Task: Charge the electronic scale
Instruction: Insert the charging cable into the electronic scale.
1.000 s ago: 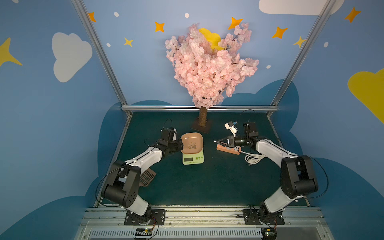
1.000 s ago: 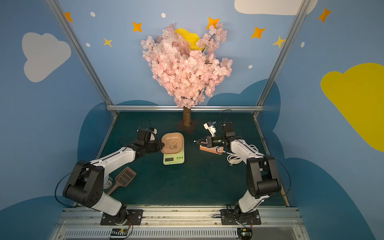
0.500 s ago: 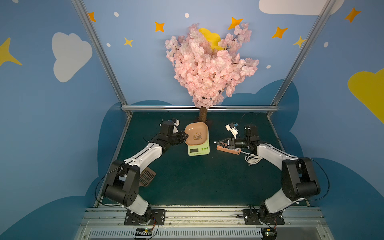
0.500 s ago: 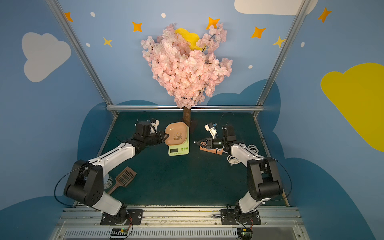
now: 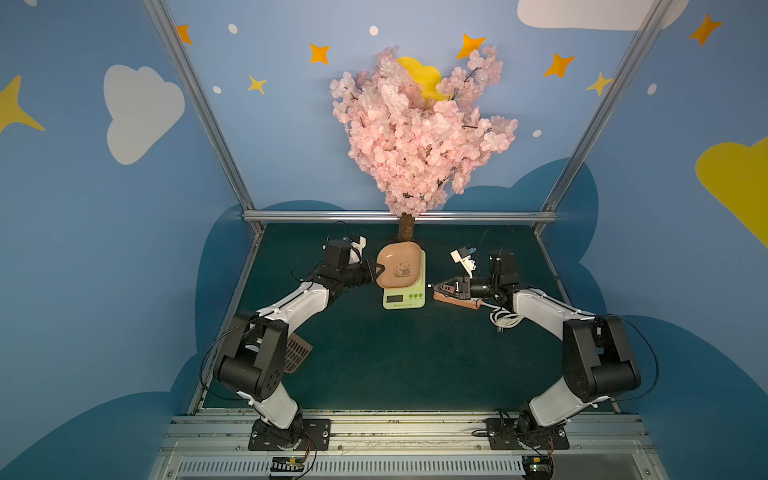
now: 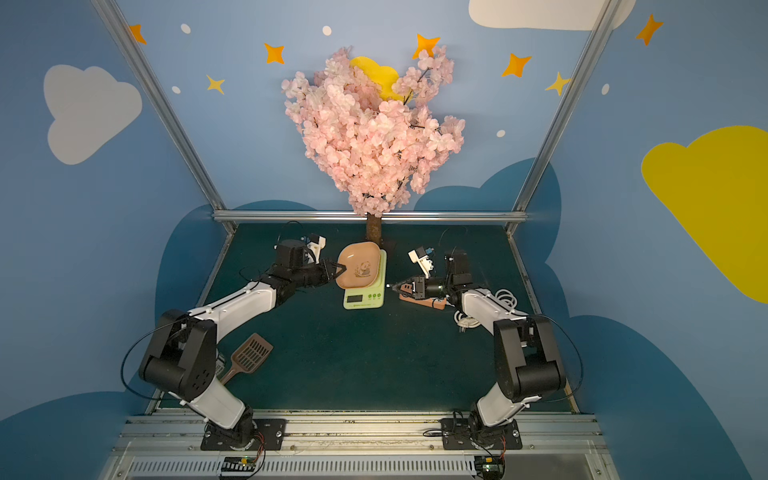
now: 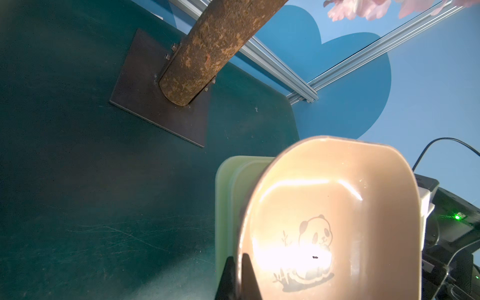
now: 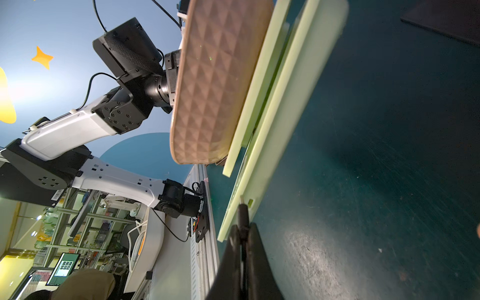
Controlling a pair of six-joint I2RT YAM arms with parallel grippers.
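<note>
The electronic scale (image 5: 404,296) (image 6: 364,298) lies near the tree trunk, pale green, with its pinkish-tan panda tray (image 5: 401,269) (image 6: 360,270) on top. The tray sits tilted and overhangs to the left. My left gripper (image 5: 376,269) (image 7: 239,262) is shut on the tray's near rim (image 7: 242,233). My right gripper (image 5: 434,286) (image 8: 242,230) is shut on a black charging plug (image 8: 242,213). In the right wrist view the plug's metal tip stands just short of a small slot in the scale's side wall (image 8: 280,111).
An orange power strip (image 5: 457,301) lies under my right gripper, with a coiled white cable (image 5: 505,321) beside it. A brown slotted scoop (image 6: 249,356) lies near the left arm's base. The tree trunk (image 5: 406,226) on its dark plate (image 7: 145,104) stands just behind the scale.
The left gripper has moved back and to the right with the tray's rim, and the scale has moved with it toward the trunk. The right gripper with the plug has stayed almost still, and the scale has come closer to it.
</note>
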